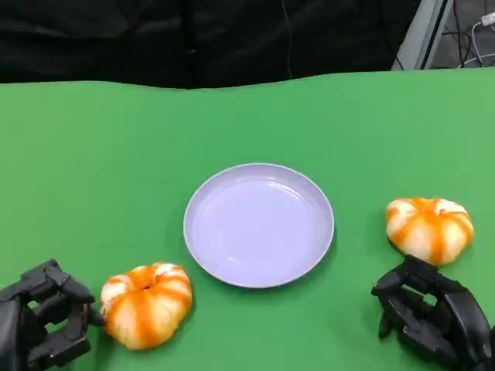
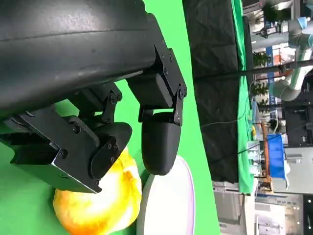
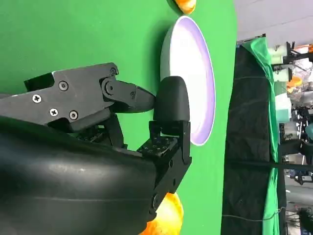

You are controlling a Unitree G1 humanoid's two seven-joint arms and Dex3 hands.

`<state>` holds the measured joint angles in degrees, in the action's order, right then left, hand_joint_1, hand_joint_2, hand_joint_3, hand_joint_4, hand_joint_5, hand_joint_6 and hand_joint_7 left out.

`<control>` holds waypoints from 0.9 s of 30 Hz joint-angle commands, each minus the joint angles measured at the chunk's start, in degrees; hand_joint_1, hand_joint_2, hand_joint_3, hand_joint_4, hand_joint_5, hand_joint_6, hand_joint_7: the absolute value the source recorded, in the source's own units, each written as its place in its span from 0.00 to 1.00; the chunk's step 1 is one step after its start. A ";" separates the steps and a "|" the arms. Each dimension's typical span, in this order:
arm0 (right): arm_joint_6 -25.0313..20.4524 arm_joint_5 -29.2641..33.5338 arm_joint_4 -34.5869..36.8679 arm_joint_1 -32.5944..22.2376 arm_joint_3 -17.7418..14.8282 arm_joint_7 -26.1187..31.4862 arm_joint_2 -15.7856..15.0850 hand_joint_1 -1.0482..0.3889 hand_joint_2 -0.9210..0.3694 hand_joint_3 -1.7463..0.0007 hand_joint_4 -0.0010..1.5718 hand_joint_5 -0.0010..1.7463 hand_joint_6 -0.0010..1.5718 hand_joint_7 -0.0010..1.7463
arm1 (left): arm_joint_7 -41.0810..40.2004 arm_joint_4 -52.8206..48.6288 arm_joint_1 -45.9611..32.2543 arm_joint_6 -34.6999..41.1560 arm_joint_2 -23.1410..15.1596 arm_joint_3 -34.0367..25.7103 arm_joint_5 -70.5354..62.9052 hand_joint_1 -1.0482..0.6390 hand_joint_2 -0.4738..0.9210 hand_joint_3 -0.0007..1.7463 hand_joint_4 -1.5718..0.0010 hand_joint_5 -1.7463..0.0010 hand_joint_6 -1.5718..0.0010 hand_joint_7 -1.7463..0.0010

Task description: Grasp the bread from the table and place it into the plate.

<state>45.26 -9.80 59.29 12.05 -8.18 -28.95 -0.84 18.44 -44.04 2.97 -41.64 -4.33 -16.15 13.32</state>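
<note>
Left hand (image 1: 42,317), cut off at the frame's lower corner, has a fingertip touching the nearer bread (image 1: 147,303) but does not grip it; its fingers are shut, holding nothing. Right hand (image 1: 433,313) sits shut, just short of the other bread (image 1: 430,228). Green cloth table (image 1: 93,170): matte. Round lavender plate (image 1: 259,224): smooth, shallow. Both breads: glossy, pumpkin-lobed, orange-striped.

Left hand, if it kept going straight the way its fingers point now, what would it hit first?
Most likely the bread, lying right at the fingertips of the left hand; contact is unclear. The plate lies beyond it.
</note>
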 commanded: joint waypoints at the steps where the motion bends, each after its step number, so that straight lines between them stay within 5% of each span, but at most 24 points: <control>1: -0.46 0.00 0.49 0.07 -0.34 -0.16 -1.08 0.54 0.00 0.69 0.46 1.00 0.40 0.86 | 1.23 0.96 0.12 0.97 -0.71 -0.43 2.03 0.69 0.78 0.59 0.39 0.22 0.37 0.39; 7: -0.33 0.35 0.41 0.00 -0.16 0.19 -1.20 0.54 0.00 0.69 0.45 1.00 0.40 0.86 | 6.78 2.47 0.10 4.20 0.65 -1.57 8.89 0.67 0.73 0.54 0.45 0.43 0.36 0.69; 13: -0.34 0.30 0.42 0.01 -0.18 0.12 -1.20 0.54 0.00 0.70 0.45 1.00 0.40 0.86 | 7.51 2.85 0.03 4.68 0.84 -1.99 9.20 0.66 0.73 0.53 0.45 0.46 0.34 0.74; 14: -0.30 0.38 0.46 0.04 -0.17 0.28 -1.18 0.54 0.00 0.70 0.45 1.00 0.40 0.86 | 8.85 2.89 -0.20 5.16 0.72 -2.15 10.02 0.63 0.74 0.49 0.47 0.50 0.37 0.77; 16: -0.25 0.45 0.59 0.13 -0.18 0.43 -1.16 0.53 0.00 0.70 0.45 1.00 0.40 0.86 | 11.04 2.91 -0.48 5.75 0.56 -2.43 11.35 0.52 0.92 0.16 0.45 0.83 0.44 0.94; 18: -0.10 0.55 0.60 0.15 -0.14 0.49 -1.19 0.53 0.00 0.70 0.46 1.00 0.40 0.86 | 12.03 2.79 -0.76 5.04 0.34 -2.44 11.15 0.43 0.98 0.06 0.47 0.94 0.49 0.98; 27: -0.46 0.58 0.22 -0.03 -0.11 0.44 -1.19 0.53 0.00 0.69 0.46 1.00 0.40 0.86 | 19.50 1.24 -1.07 -0.47 -0.27 -2.58 11.51 0.22 1.00 0.09 0.60 1.00 0.66 1.00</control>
<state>45.27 -9.52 59.32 12.13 -8.15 -28.74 -0.91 35.40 -41.95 2.38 -40.08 -3.12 -18.39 24.46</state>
